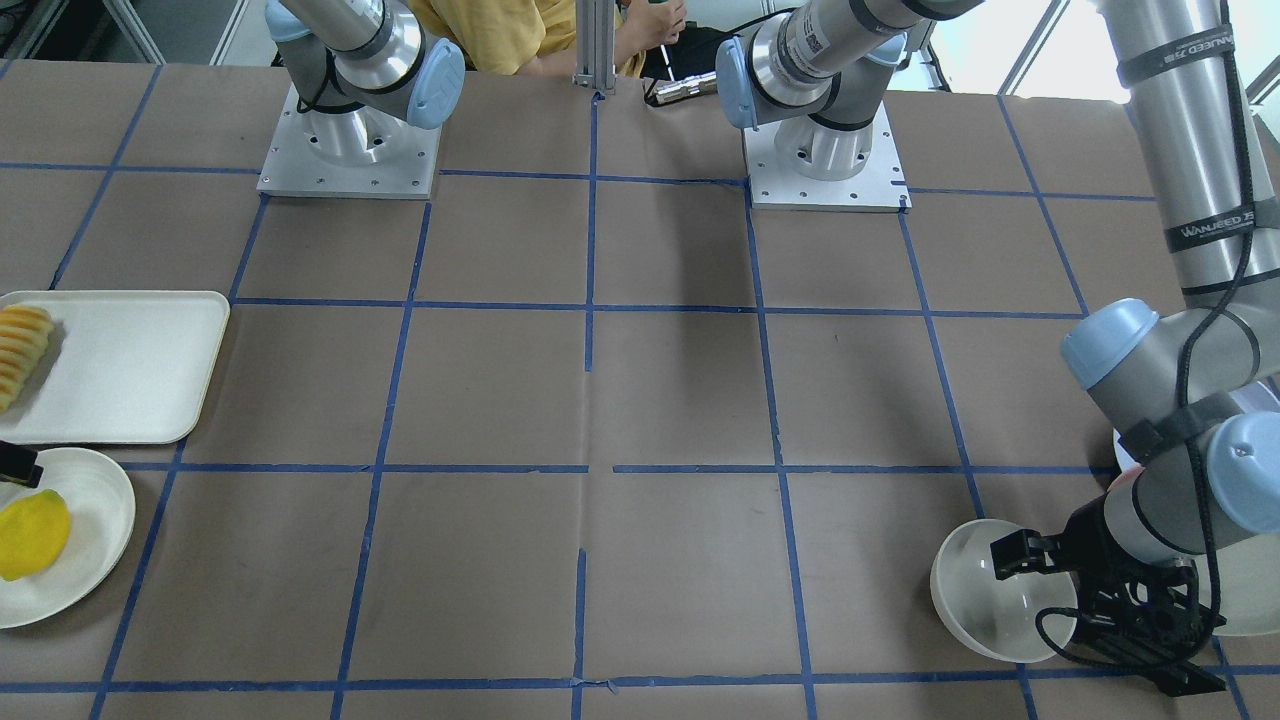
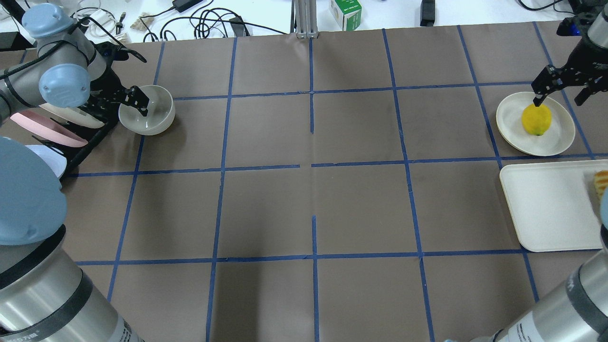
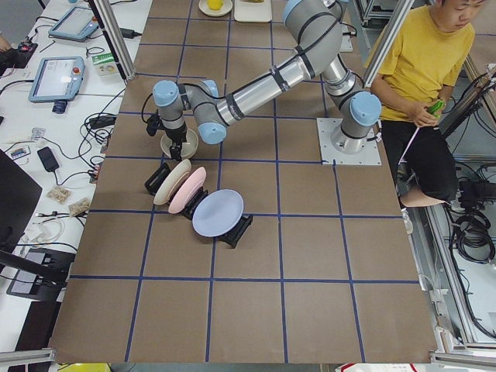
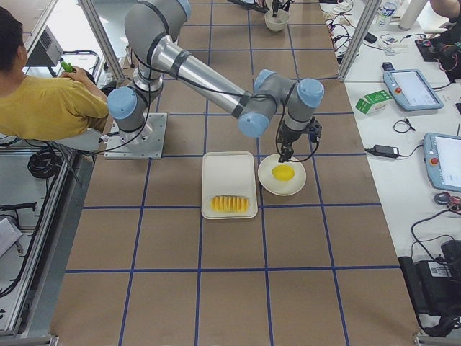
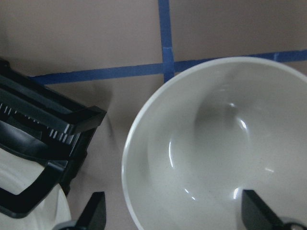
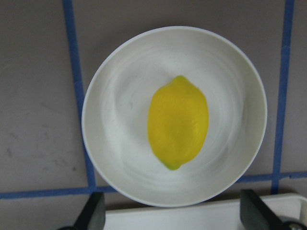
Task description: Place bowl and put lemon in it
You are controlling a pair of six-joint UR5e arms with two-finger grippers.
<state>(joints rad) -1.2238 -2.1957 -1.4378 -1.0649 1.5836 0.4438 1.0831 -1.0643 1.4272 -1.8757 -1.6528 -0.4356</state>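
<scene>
bowl (image 5: 216,143), deep glossy off-white, left gripper (image 5: 173,214) spread astride its rim, right gripper (image 6: 173,213) spread over yellow oval lemon (image 6: 178,122)

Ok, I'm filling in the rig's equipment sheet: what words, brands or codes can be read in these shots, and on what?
"WANJEED", then characters too blurred to read: black straps round the left arm.
Square code label on that arm near its base: too small to read.
Green and white carton: print too blurred.
Tablet screen: too small.
Bowl and lemon: no text.
</scene>
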